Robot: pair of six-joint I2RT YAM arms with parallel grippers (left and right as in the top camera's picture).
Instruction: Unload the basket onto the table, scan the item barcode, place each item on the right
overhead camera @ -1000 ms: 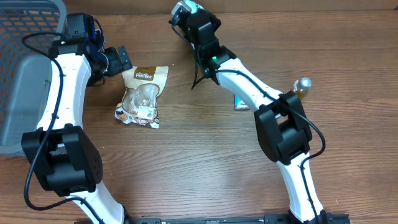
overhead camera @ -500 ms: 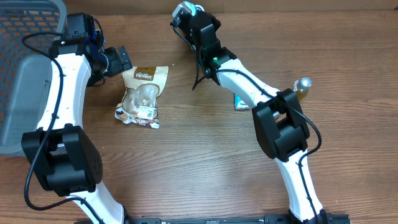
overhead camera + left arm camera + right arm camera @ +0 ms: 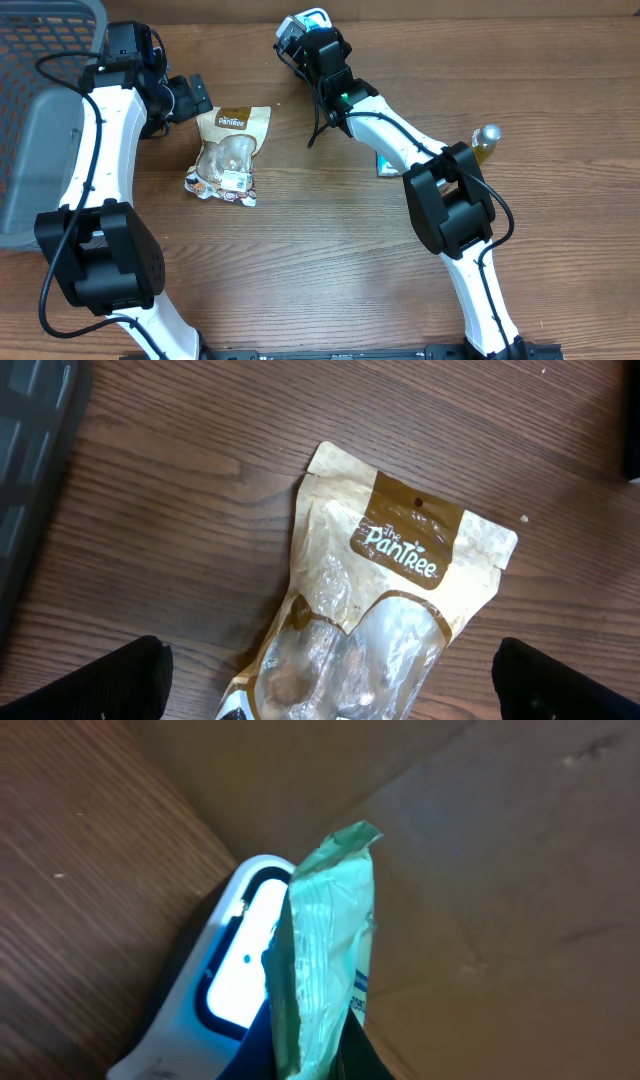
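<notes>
Bench [image 3: 320,260]: wood top, with a cardboard wall along the far edge.

Grey mesh basket [image 3: 40,110] sits at the far-left corner.

Left arm runs up the left side. The left gripper [image 3: 195,98] has its fingers spread wide and holds nothing. It is parked just beside the top-left corner of the tan pouch [image 3: 400,600].

The pouch lies flat in the far-left part of the bench, brown "The PanTree" header toward the far edge, clear window below it. There is a white label near its near end; too small to read.

Right arm reaches across to the far edge, centre. The right gripper [image 3: 308,35] is pinched on the green packet [image 3: 325,950] and holds it edge-on, off the bench.

The packet is right in front of the scanner [image 3: 228,970], which has a white housing and a lit window. Packet overlaps the window's right side in the wrist view; cannot tell if they touch. No barcode visible on the packet from here.

Teal flat pack [image 3: 385,165] is right of centre, partly under the right arm.

Small amber bottle [image 3: 487,141] with a silver cap stands upright just beyond the right arm.
</notes>
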